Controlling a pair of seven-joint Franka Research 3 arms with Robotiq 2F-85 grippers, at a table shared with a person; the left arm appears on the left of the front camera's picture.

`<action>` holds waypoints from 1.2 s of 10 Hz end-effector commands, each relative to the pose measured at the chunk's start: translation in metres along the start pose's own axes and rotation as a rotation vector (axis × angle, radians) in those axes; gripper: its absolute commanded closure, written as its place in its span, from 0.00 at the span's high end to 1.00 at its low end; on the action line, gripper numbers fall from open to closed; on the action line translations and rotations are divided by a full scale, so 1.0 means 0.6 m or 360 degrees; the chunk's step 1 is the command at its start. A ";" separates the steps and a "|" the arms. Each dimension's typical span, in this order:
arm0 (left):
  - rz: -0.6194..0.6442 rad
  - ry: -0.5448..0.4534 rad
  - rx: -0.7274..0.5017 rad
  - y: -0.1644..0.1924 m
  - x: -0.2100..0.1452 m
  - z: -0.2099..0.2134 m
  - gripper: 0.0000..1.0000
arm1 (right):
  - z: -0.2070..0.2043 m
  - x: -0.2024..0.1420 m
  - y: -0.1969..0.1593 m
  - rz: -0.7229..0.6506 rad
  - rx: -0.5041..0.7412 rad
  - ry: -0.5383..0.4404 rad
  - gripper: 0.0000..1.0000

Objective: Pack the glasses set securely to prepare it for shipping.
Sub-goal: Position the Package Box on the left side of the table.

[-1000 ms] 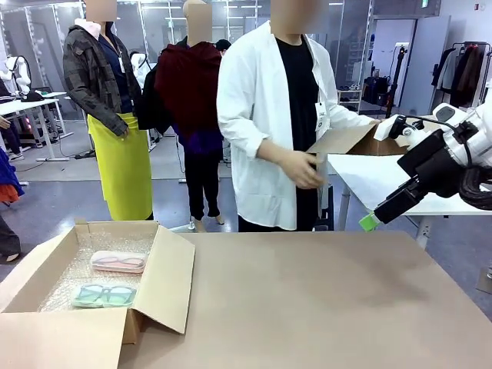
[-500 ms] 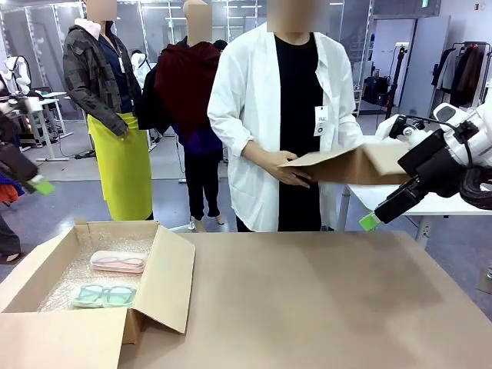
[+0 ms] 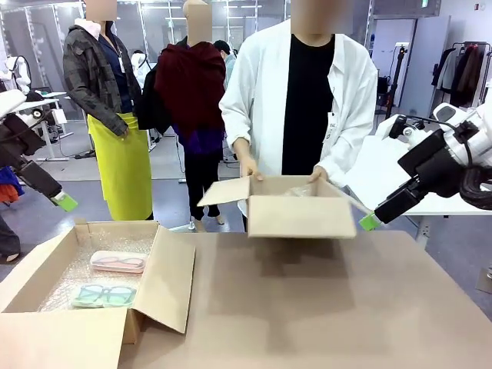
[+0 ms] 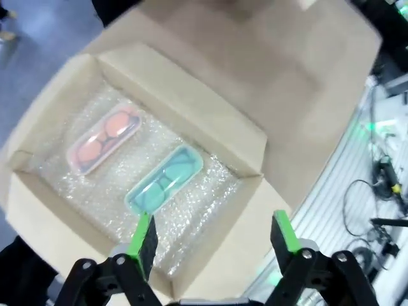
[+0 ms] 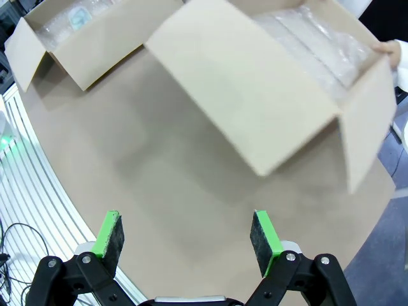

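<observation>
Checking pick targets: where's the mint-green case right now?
The mint-green case lies on bubble wrap in the open box at the table's left in the front view, just nearer the robot than the pink case.

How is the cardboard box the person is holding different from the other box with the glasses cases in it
The held box is in the person's hands above the table; the big box rests on it. The held box looks smaller. The big box holds the pink case and mint case. Both are open, plain cardboard, lined with bubble wrap.

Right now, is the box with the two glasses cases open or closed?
Open. The box has its flaps spread, and the pink case and green case lie uncovered on bubble wrap.
</observation>
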State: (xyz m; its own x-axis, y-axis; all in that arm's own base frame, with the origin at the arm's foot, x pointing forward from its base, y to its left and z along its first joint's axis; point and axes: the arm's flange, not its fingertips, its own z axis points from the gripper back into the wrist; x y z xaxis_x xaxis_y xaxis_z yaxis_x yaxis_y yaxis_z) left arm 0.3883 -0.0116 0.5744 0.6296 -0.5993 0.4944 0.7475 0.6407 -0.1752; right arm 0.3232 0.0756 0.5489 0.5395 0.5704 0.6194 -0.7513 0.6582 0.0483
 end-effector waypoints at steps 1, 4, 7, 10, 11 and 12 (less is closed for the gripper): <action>0.0012 0.0018 0.0025 0.007 0.012 0.001 0.90 | 0.000 0.001 0.003 0.0017 -0.0012 0.0001 1.00; 0.0012 0.0018 0.0025 0.007 0.012 0.001 0.90 | 0.000 0.001 0.003 0.0017 -0.0012 0.0001 1.00; 0.0012 0.0018 0.0025 0.007 0.012 0.001 0.90 | 0.000 0.001 0.003 0.0017 -0.0012 0.0001 1.00; 0.0012 0.0018 0.0025 0.007 0.012 0.001 0.90 | 0.000 0.001 0.003 0.0017 -0.0012 0.0001 1.00; 0.0012 0.0018 0.0025 0.007 0.012 0.001 0.90 | 0.000 0.001 0.003 0.0017 -0.0012 0.0001 1.00; 0.0012 0.0018 0.0025 0.007 0.012 0.001 0.90 | 0.000 0.001 0.003 0.0017 -0.0012 0.0001 1.00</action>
State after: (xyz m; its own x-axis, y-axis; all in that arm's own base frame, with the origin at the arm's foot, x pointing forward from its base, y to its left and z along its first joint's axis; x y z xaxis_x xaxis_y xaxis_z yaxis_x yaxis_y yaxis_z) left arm 0.3938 -0.0128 0.5738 0.6318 -0.5992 0.4917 0.7476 0.6387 -0.1822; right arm 0.3231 0.0755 0.5490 0.5394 0.5704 0.6195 -0.7513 0.6582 0.0481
